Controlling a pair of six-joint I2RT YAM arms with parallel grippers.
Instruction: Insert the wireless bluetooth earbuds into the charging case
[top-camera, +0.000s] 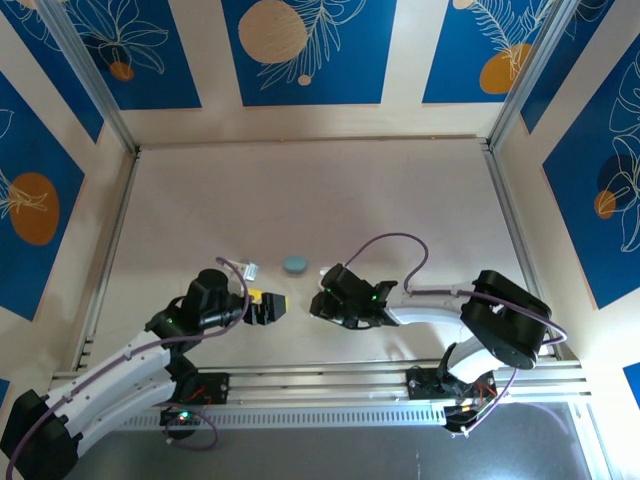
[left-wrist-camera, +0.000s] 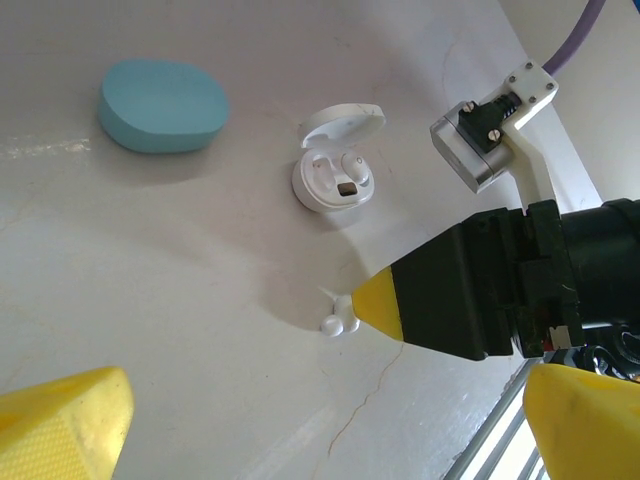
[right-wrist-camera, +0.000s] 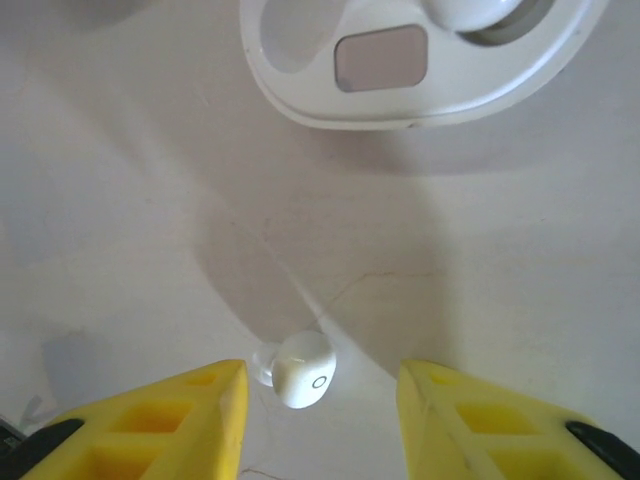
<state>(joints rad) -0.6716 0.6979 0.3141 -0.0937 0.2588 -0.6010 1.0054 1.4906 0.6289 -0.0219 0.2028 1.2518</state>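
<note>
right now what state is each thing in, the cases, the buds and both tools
blue case: lid shut
white case: lid open, one slot empty
seated bud: in the white case's other slot
loose white earbud: lying outside the case, not gripped
right tool: open, one finger on each side of the loose white earbud
left tool: open, holding nothing

Reads as a robot lab test cell, not a home: pale table (top-camera: 300, 200) is boxed in by aluminium extrusion posts (top-camera: 97, 85) and blue leaf-print wall panels (top-camera: 300, 50). Two arm bases (top-camera: 455, 385) are bolted to slotted aluminium rails (top-camera: 320, 385) at the near edge; purple cabling (top-camera: 398, 237) is routed loose along the arms
</note>
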